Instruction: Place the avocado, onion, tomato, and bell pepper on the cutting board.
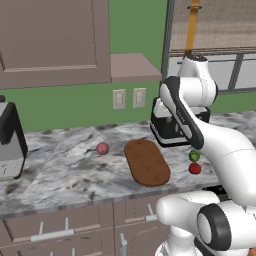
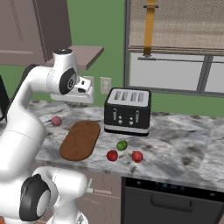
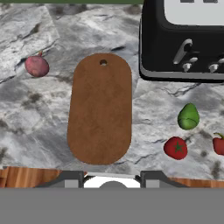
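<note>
The reddish-brown oval cutting board [image 1: 146,162] [image 2: 81,140] [image 3: 100,109] lies bare on the marble counter. The pinkish onion [image 1: 102,148] [image 2: 56,121] [image 3: 36,65] sits to its left. Right of the board lie the green avocado [image 1: 194,156] [image 2: 122,145] [image 3: 188,117] and, closer to the counter's front edge, the red tomato [image 1: 195,168] [image 2: 112,155] [image 3: 176,147]. The red bell pepper [image 2: 137,156] [image 3: 218,144] lies right of the tomato. My gripper [image 2: 78,101] [image 3: 112,179] hangs high above the board, looking down, its tips apart with nothing between them.
A black and silver toaster [image 1: 167,132] [image 2: 127,111] [image 3: 183,39] stands behind the avocado, close to the board's far right end. A dark appliance [image 1: 10,142] stands at the counter's far left. The counter's front edge [image 1: 75,202] runs just below the board.
</note>
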